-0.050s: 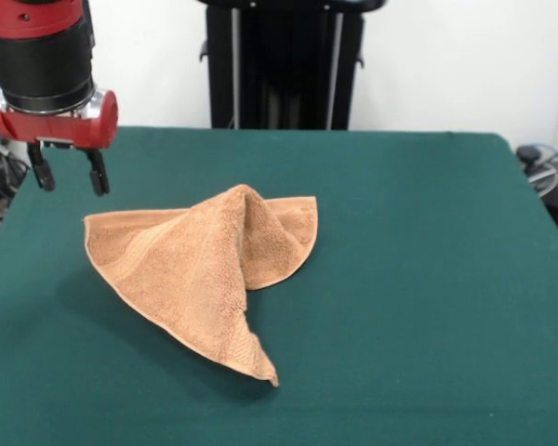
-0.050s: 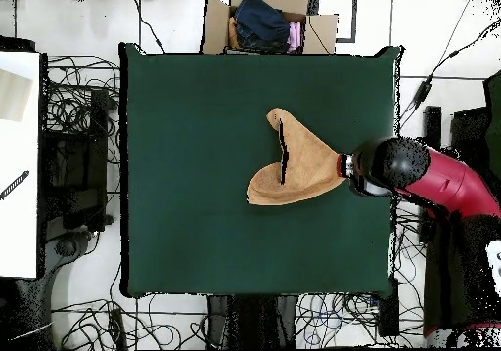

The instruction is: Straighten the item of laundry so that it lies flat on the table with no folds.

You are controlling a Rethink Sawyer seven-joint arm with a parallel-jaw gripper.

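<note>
The towel [image 1: 205,274] lies on the green table [image 1: 428,279], and it is not flat. It is folded over itself, so it makes a shape like a crooked triangle with a raised ridge in the middle. In the front view one long pointed corner goes toward the near edge of the table, a second corner points toward the gripper [image 1: 70,175], and a rounded flap lies on the other side of the ridge. A woven band is visible along the edge of the towel. In the overhead view the towel [image 2: 294,166] sits a little off the centre of the table [image 2: 196,171], closer to the side where the arm [image 2: 440,176] comes in.

The gripper hangs in the air above the table, just beside the towel's corner, and it does not touch the towel. Its two dark fingers [image 1: 98,174] point down and stand apart, with nothing between them. In the overhead view the gripper [image 2: 344,164] is at the towel's edge.

Beyond the table, seen from above, a cardboard box [image 2: 269,21] with clothes inside stands on the floor.
</note>
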